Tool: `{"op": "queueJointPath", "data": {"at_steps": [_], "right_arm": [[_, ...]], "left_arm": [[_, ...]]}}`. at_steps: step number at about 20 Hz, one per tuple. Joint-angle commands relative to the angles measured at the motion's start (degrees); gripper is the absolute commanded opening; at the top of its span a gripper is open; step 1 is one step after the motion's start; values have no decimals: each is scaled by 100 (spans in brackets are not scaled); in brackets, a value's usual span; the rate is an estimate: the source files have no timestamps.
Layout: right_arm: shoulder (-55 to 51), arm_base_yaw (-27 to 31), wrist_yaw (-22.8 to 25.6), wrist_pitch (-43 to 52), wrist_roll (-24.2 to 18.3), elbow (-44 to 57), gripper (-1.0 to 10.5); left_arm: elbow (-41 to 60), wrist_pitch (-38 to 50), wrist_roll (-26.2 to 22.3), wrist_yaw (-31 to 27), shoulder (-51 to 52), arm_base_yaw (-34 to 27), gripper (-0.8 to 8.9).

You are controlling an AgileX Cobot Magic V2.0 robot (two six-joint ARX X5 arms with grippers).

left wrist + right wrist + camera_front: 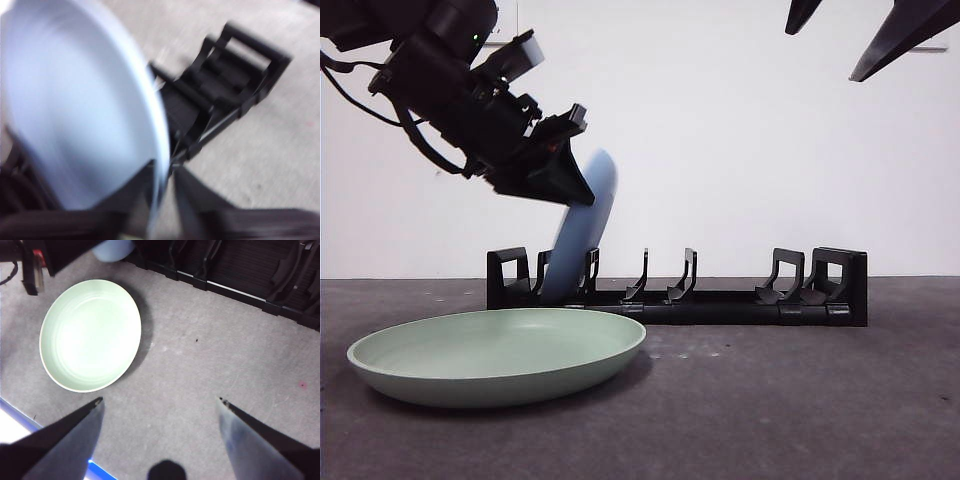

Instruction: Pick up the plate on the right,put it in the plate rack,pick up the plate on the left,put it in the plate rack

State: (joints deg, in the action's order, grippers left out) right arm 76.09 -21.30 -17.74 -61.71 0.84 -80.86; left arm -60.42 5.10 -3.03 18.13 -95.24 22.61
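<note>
Plate of pale blue (pixel 582 225) stands on edge, tilted, its lower rim down among the prongs at one end of the plate rack (pixel 720 300), its upper rim pinched by the closed jaws of the left gripper (pixel 565 175), which reaches in from above on that side. Its face lies roughly across the rack's long axis, so the coming move, as I judge it, is releasing it between two prongs, still tilted. Nearer the camera a green plate (pixel 495 352) lies flat on the tabletop (pixel 800 400). The right gripper (pixel 160 402) hangs high with jaws spread wide, holding nothing, the green plate ahead of it
</note>
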Motion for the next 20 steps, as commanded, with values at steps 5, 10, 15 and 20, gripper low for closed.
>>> {"op": "queueJointPath", "data": {"at_steps": [5, 10, 15, 20], "right_arm": [[-22, -11, 24, 4, 22, 61, 378], [-17, -11, 22, 76, 46, 61, 378], [120, -28, -33, 245, 142, 63, 378], [708, -511, -39, 616, 356, 90, 378]], "left_arm": [[28, -85, -39, 28, 140, 11, 252], [28, -481, -44, 28, 848, 37, 252], [28, -1497, -533, 184, 2201, 98, 253], [28, -2997, -1563, 151, 3849, 216, 262]]}}
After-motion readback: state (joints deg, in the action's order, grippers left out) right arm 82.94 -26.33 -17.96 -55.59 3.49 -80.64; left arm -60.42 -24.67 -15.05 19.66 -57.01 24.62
